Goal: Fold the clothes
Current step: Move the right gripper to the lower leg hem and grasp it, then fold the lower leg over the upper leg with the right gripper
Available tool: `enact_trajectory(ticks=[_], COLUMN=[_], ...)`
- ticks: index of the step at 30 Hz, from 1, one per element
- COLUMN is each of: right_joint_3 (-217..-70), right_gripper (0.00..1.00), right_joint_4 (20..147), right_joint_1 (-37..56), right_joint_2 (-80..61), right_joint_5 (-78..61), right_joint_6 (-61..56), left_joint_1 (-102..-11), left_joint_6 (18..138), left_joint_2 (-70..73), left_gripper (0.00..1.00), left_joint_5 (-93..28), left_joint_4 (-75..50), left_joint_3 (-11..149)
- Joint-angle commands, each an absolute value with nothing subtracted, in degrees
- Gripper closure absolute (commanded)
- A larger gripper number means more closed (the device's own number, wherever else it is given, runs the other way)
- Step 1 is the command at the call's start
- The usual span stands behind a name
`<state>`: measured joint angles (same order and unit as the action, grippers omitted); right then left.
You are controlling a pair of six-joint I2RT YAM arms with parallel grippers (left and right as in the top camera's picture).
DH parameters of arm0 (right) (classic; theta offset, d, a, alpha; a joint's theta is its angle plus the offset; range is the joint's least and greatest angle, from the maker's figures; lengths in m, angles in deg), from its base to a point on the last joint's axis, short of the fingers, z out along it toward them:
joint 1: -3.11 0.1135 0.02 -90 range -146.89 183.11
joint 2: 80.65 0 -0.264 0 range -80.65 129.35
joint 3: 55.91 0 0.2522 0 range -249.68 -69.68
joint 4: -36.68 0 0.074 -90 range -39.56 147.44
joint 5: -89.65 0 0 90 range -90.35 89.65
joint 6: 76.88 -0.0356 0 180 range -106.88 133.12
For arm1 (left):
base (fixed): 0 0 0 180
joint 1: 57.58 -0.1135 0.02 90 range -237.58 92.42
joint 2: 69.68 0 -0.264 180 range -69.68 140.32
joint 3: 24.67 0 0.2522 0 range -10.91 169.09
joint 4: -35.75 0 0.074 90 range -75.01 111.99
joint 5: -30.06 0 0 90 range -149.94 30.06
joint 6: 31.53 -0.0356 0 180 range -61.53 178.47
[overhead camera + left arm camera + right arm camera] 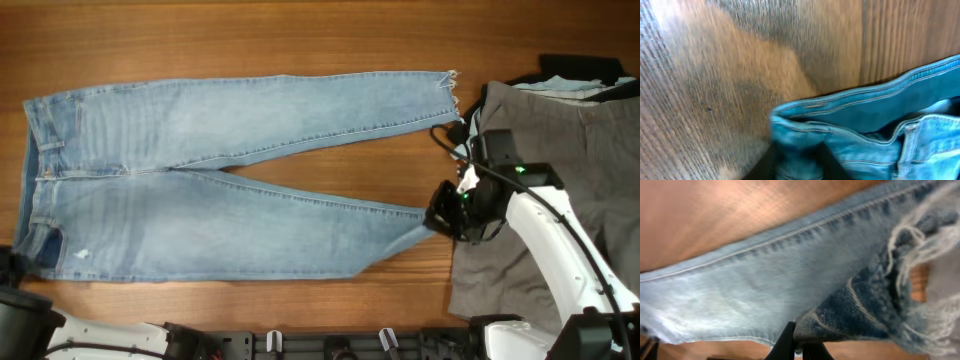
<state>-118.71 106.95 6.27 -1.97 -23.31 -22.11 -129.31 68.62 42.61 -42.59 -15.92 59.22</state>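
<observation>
Jeans [220, 190] lie flat on the wooden table [300, 40]. The waistband [38, 160] is at the left edge of the overhead view and both legs run right, spread in a narrow V. Front pockets face up. There is a small white distress mark [80, 254] near the lower waist corner. The upper leg ends in a frayed hem [450, 85], flat on the wood and just short of the grey garment [560, 180].

The right gripper [443, 212] is at the end of the lower leg. The wrist view shows its jaws pinching a folded bit of denim at that hem, with the fabric bunched between the dark fingers [787, 340] and frayed threads hanging loose beside them.

The left gripper [12, 268] sits at the lower waist corner of the jeans. Its wrist view shows the waistband corner crumpled up at the bottom of frame over dark shapes. The fingers are mostly hidden and the picture is blurred, so I cannot tell how those jaws stand.

The grey garment covers the right side of the table under the right arm. A small pile of dark and light clothes [575, 75] is at its top edge.
</observation>
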Motion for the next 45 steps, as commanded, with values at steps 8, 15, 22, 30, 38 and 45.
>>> enact_trajectory(ticks=[8,15,22,30,38,45], right_joint_3=[-136.0,-156.2,-158.6,-158.5,-158.5,-158.6], right_gripper=[0.96,0.96,0.96,0.96,0.96,0.96], right_joint_4=[116.7,127.9,122.9,109.6,101.6,103.7], right_joint_1=[5.9,5.9,5.9,5.9,6.3,6.7], right_joint_2=[-3.9,-3.8,-1.4,14.1,26.0,23.1], right_joint_5=[-15.4,-10.6,-7.3,-9.6,-14.4,-14.1], right_joint_6=[-21.5,-23.3,-26.5,-25.1,-24.2,-21.4], left_joint_1=[-128.4,-128.5,-126.6,-121.1,-121.0,-121.5], left_joint_6=[71.9,79.1,81.4,81.3,81.4,86.0], left_joint_2=[38.8,25.3,19.5,22.4,25.7,26.9], left_gripper=[0.96,0.96,0.96,0.96,0.96,0.96], left_joint_5=[-37.5,-43.8,-44.6,-56.7,-65.7,-73.0], left_joint_4=[-27.2,-35.7,-32.6,-33.8,-40.4,-40.9], left_joint_3=[69.0,82.9,82.9,82.9,82.9,81.9])
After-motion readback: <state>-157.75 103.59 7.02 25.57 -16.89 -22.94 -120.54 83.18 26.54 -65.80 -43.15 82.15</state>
